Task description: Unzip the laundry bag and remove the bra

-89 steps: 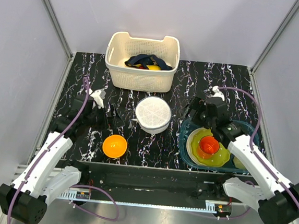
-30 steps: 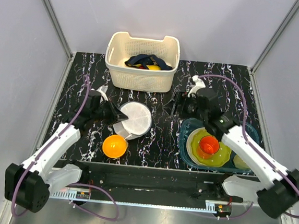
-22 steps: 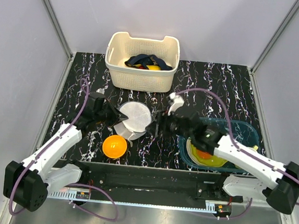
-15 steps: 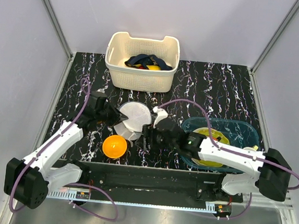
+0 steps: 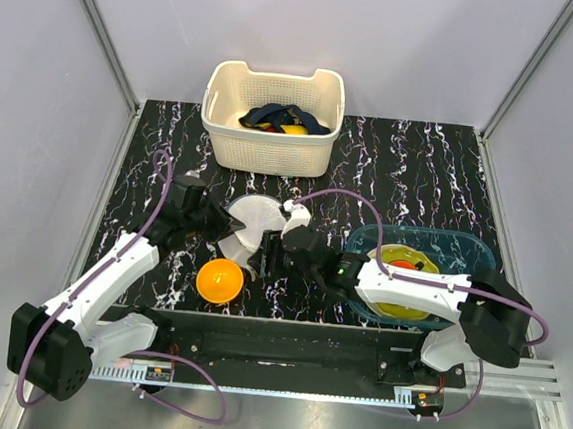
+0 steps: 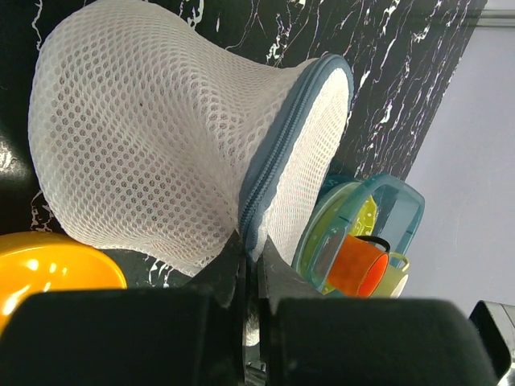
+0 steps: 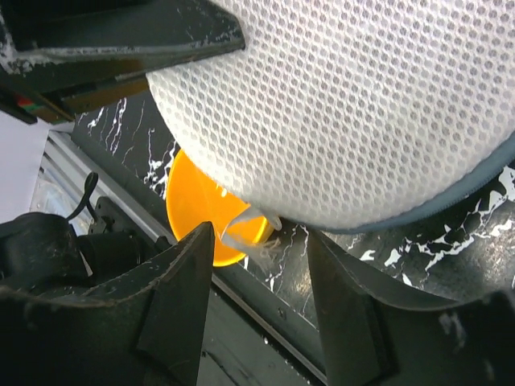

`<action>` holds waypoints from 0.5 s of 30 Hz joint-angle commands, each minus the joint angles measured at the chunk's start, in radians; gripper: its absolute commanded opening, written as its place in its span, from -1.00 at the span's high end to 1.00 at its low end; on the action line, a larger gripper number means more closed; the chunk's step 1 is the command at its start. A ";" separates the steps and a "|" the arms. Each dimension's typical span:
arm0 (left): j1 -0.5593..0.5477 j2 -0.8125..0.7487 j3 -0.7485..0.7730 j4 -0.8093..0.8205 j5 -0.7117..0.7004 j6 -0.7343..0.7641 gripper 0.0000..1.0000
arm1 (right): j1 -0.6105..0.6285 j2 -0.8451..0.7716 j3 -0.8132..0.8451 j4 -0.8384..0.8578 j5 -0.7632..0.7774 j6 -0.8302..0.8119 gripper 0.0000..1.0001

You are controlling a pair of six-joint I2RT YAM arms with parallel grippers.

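The laundry bag point(image 5: 248, 221), a round white mesh case with a blue-grey zip seam point(image 6: 283, 137), is tipped on edge near the table's middle. My left gripper point(image 5: 217, 233) is shut on the seam's lower edge point(image 6: 249, 256). My right gripper point(image 5: 263, 258) is just right of the bag's near side. In the right wrist view the mesh point(image 7: 362, 104) fills the top, and a small clear tab with frayed threads point(image 7: 244, 229) hangs from it between the open right gripper point(image 7: 261, 269) jaws, touching neither finger. The bra is hidden.
An orange bowl point(image 5: 221, 279) sits just in front of the bag, under both grippers. A cream slotted basket point(image 5: 271, 143) with dark and yellow clothes stands at the back. A teal tub point(image 5: 464, 245) with plates and an orange cup point(image 6: 358, 265) lies at the right.
My right arm has swung left from above the teal tub to the bag's near side, its jaws narrowing. The left gripper has kept its hold on the tilted bag.
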 commanded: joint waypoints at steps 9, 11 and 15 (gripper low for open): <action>-0.005 -0.044 -0.001 0.031 -0.007 -0.017 1.00 | 0.002 0.026 0.049 0.089 0.096 0.016 0.24; -0.005 -0.047 -0.003 0.031 -0.007 -0.016 1.00 | 0.002 0.029 0.048 0.089 0.091 0.019 0.28; -0.005 -0.050 -0.006 0.031 -0.009 -0.014 1.00 | 0.002 0.016 0.036 0.094 0.113 0.024 0.65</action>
